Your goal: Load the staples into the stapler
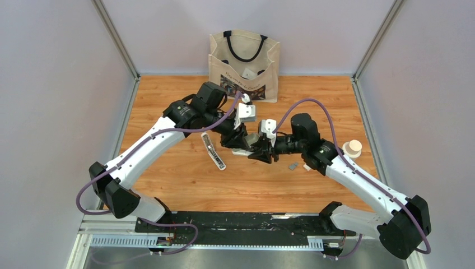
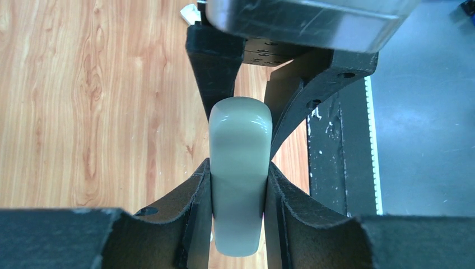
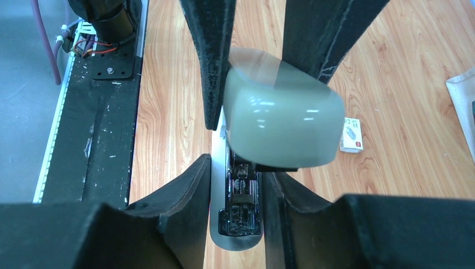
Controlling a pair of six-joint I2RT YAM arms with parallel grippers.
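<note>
Reaching inward: left arm (image 1: 148, 140), right arm (image 1: 358, 176), wrists meeting; left fingers (image 2: 179, 213) clamped, right fingers (image 3: 179, 202) pinched narrow.

Pale grey-green stapler (image 2: 240, 168), orange wood-grain table (image 1: 185, 179).

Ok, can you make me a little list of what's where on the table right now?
stapler: mid-table, pale top swung open
left claw: shut on its pale top
right claw: shut around its base
staples: lying loose, right of the claws
other stapler: lying flat, left of the claws
bag: standing at the back
</note>
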